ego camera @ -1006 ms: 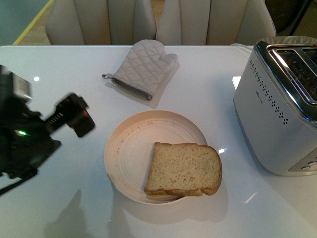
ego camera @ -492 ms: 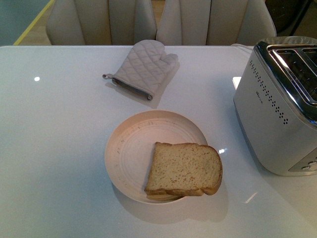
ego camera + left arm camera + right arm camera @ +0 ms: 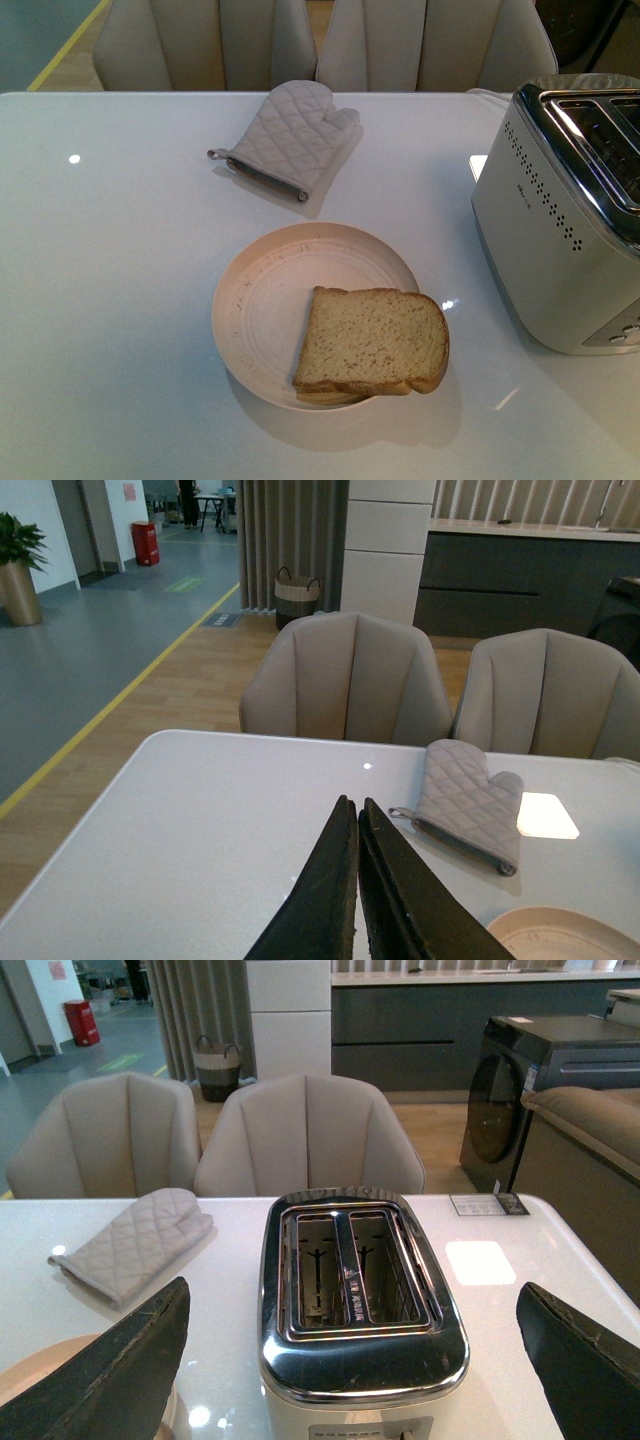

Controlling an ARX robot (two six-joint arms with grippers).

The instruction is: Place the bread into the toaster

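The bread [image 3: 372, 342], a tan slice with a brown crust, lies flat on the right part of a cream plate [image 3: 250, 290] at the table's middle front. The silver toaster [image 3: 560, 240] stands at the right edge, and its two empty slots show in the right wrist view [image 3: 355, 1360]. My right gripper [image 3: 352, 1290] is open and empty, its fingers [image 3: 120, 1370] spread wide to either side of the toaster as seen from above its near end. My left gripper [image 3: 356, 805] is shut and empty over the bare table. Neither arm shows in the front view.
A grey quilted oven mitt [image 3: 290, 135] lies at the back middle of the table, also seen in the left wrist view [image 3: 465, 795] and the right wrist view [image 3: 135, 1240]. Two beige chairs [image 3: 320, 40] stand behind the table's far edge. The plate's rim shows in the left wrist view [image 3: 560, 930].
My left arm was at the left of the front view a second ago and has since drawn out of that view. Bread, plate, mitt and toaster have not moved.
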